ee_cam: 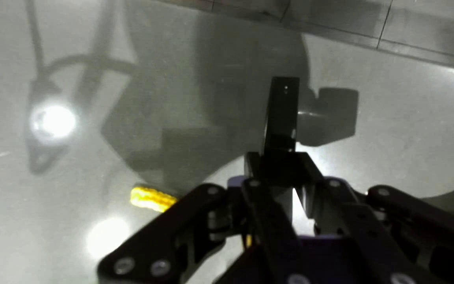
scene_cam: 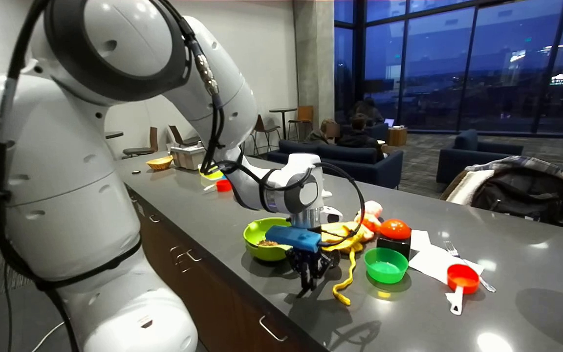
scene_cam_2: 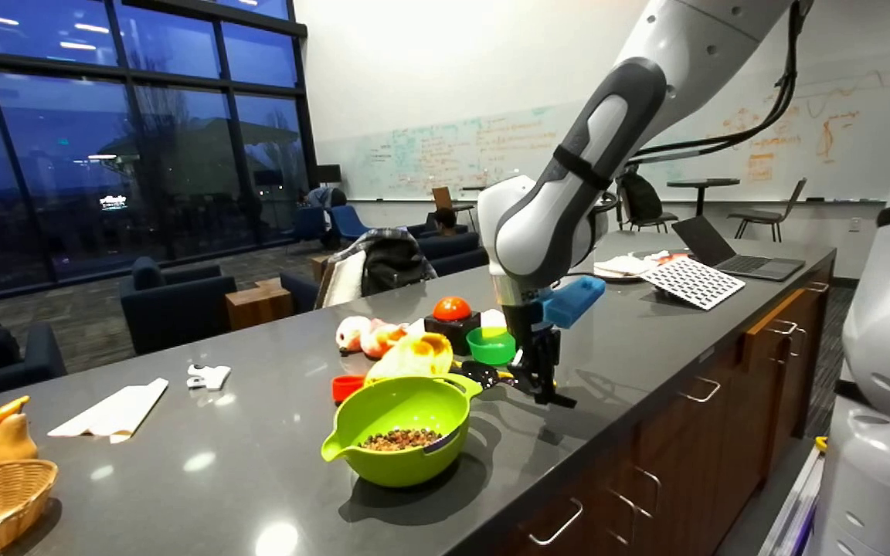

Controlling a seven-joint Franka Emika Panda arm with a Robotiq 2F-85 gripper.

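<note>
My gripper (scene_cam: 307,281) points down, a little above the dark countertop near its front edge. It also shows in an exterior view (scene_cam_2: 541,386) and the wrist view (ee_cam: 277,167). Its fingers are shut on a flat black handle (ee_cam: 284,104), whose end sticks out in an exterior view (scene_cam_2: 559,401). A dark rounded piece (scene_cam_2: 480,374) on the gripper's far side may belong to it; I cannot tell. A lime-green bowl (scene_cam_2: 406,467) with brown bits (scene_cam_2: 402,440) stands beside the gripper. A yellow soft item (scene_cam: 342,230) has a tail (ee_cam: 152,198) near the fingers.
A green cup (scene_cam: 385,274), a black box with a red dome (scene_cam: 395,229) and a pink plush (scene_cam: 372,210) stand close by. A red measuring cup (scene_cam: 462,278), fork (scene_cam: 472,266), white napkin (scene_cam: 440,261), wicker basket (scene_cam_2: 8,494), white rack (scene_cam_2: 694,282) and laptop (scene_cam_2: 762,266) lie farther off.
</note>
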